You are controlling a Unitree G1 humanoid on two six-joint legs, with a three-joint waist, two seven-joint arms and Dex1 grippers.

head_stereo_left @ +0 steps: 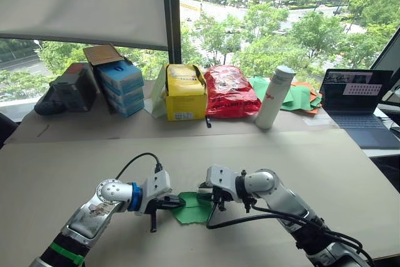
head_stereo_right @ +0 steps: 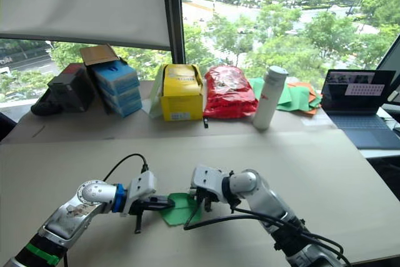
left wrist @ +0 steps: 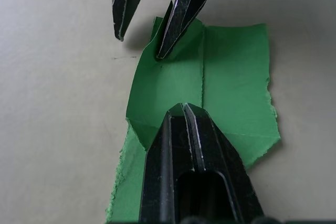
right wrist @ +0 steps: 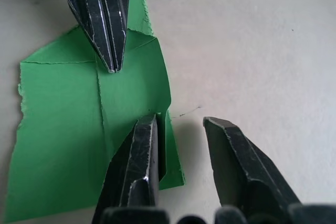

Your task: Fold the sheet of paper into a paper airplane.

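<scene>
Sheet of paper: green sheet of paper (head_stereo_left: pixel 192 209), partly folded with flaps and a centre crease, flat on the table (head_stereo_left: pixel 312 154) at lower centre of the head views, between the two hands.
Left hand: left hand (left wrist: pixel 181 109) has its fingers closed together, tip pressing down on the paper beside the centre crease; it grips nothing.
Right hand: right hand (right wrist: pixel 181 124) stands narrowly open; one finger (right wrist: pixel 142 156) rests on the folded edge, the other hangs over bare table just past the edge.
Step in hand (judgement): an early-to-middle fold, one hand pinning while the other works a flap; no pointed wedge has formed.
Next move (judgement): the flap needs flattening along its edge while the pin holds, or the thin paper may slide or tear at its ragged margin.
Containers: yellow box (head_stereo_left: pixel 185 92), lid raised, contents hidden; stacked blue boxes (head_stereo_left: pixel 120 85) with an open cardboard flap; red bag (head_stereo_left: pixel 229 90), contents unclear; white bottle (head_stereo_left: pixel 275 97), capped.
Background: pile of green and orange sheets (head_stereo_left: pixel 300 97) beside a laptop (head_stereo_left: pixel 356 101), upper right.
</scene>
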